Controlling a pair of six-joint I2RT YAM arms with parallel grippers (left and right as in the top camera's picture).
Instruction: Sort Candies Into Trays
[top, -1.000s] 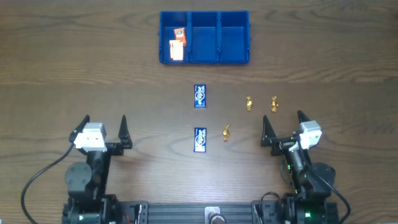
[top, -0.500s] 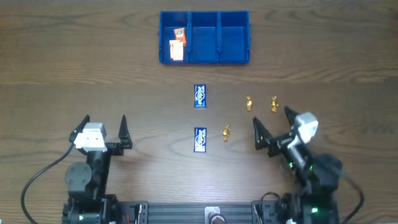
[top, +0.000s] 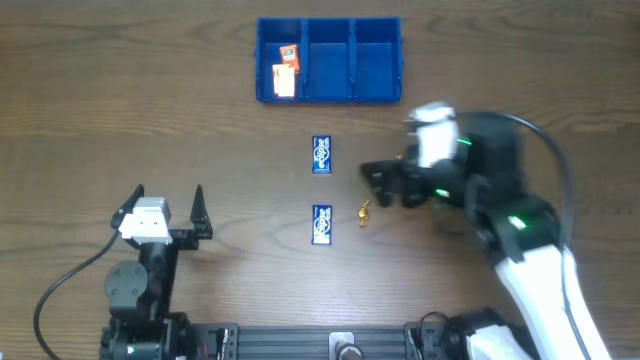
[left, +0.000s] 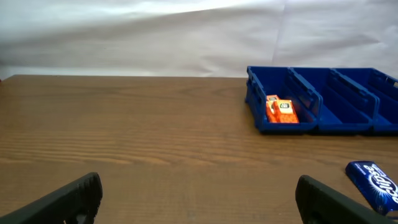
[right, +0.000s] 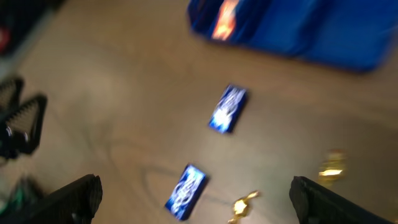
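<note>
print on 2 blue bars (top: 321, 155) legible, orange packs (top: 284, 80) in blue tray (top: 378, 98)

I've got a brown wood-grain bench (top: 120, 110) under everything, grain running side to side. Past its far edge in my left wrist view, a plain white backdrop (left: 124, 37), faintly creased.

I get soft, even light on the tabletop (top: 120, 120) in the top view, with faint shadows and no glare. My right wrist view is smeared: the blue tray (right: 311, 28) and a blue candy (right: 228, 109) blur. The left wrist view is bright, its white backdrop (left: 155, 37) evenly lit.
</note>
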